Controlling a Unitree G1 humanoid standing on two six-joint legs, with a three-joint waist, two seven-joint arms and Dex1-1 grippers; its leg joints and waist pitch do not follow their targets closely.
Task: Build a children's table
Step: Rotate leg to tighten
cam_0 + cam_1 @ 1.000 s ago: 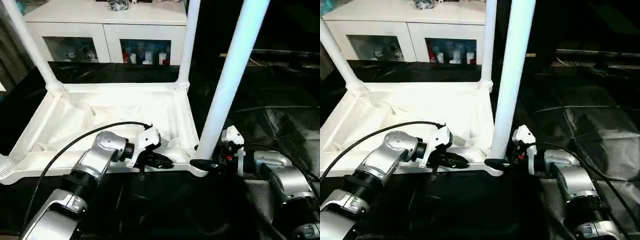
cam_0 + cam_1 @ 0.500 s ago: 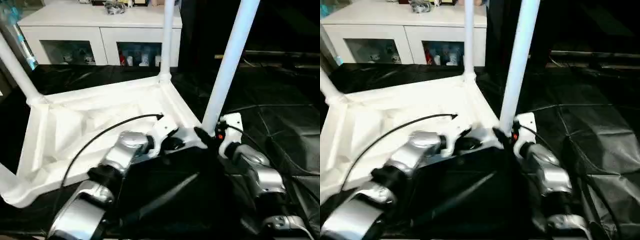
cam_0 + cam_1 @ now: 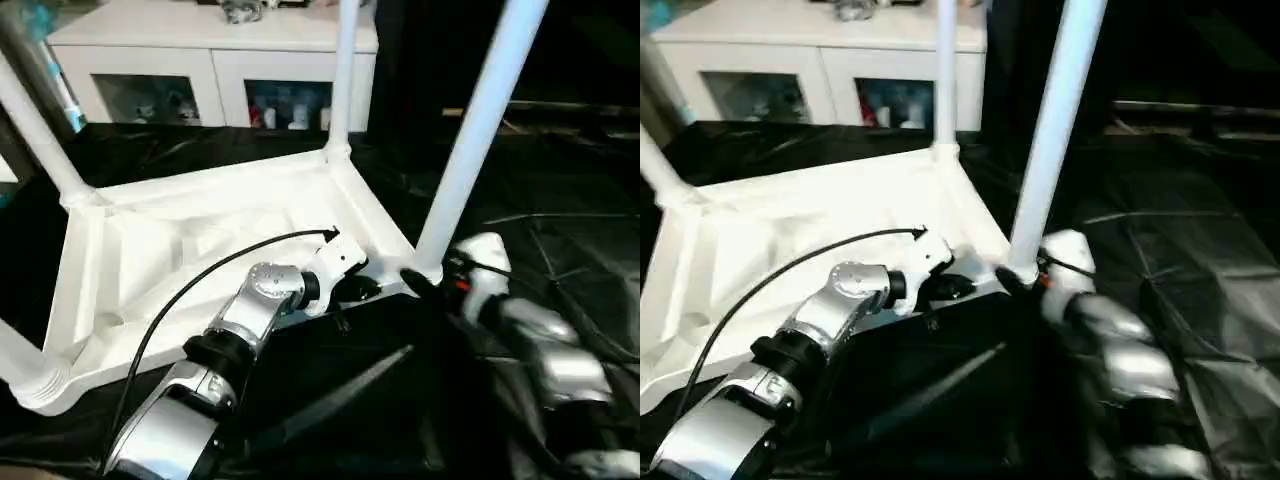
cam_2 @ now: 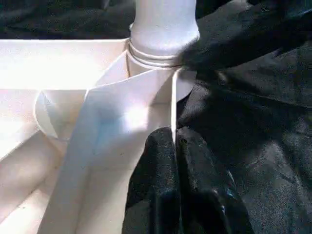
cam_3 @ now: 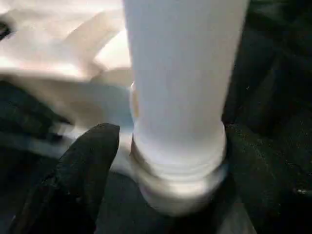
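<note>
Two hands at upturned children's table [image 3: 200,240]: left hand [image 4: 178,146] pinching rim.

You see an all-white table [image 3: 190,240], black fingers [image 4: 165,195], silver forearms [image 3: 250,320], black sheet [image 3: 560,200], white cabinet [image 3: 210,50].

The children's table [image 3: 200,240] lies upside down on a black sheet [image 3: 560,200], its legs pointing up. The left hand [image 3: 362,290] reaches over the near rim of the tabletop, just left of the near right corner socket. The right hand [image 3: 420,283] sits at the base of the near right leg [image 3: 478,130]. A white cabinet [image 3: 215,60] with glass-fronted compartments stands at the far side.
</note>
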